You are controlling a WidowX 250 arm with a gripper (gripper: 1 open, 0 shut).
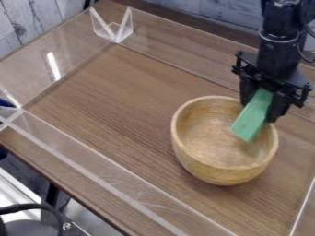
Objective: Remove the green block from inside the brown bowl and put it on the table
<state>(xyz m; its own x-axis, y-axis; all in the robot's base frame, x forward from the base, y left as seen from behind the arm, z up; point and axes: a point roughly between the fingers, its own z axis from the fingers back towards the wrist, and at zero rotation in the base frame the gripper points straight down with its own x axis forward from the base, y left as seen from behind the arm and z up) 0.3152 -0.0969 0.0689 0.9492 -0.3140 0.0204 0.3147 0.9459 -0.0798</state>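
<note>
Green block (pixel 253 120) — small, matte, elongated — hangs tilted over the brown bowl (pixel 222 145), its upper end clamped between the black gripper's (pixel 270 94) closed jaws.

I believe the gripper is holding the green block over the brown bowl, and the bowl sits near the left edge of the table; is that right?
Not quite. In the camera view the gripper does hold the green block over the brown bowl, but the bowl sits near the right edge of the table, not the left.
</note>
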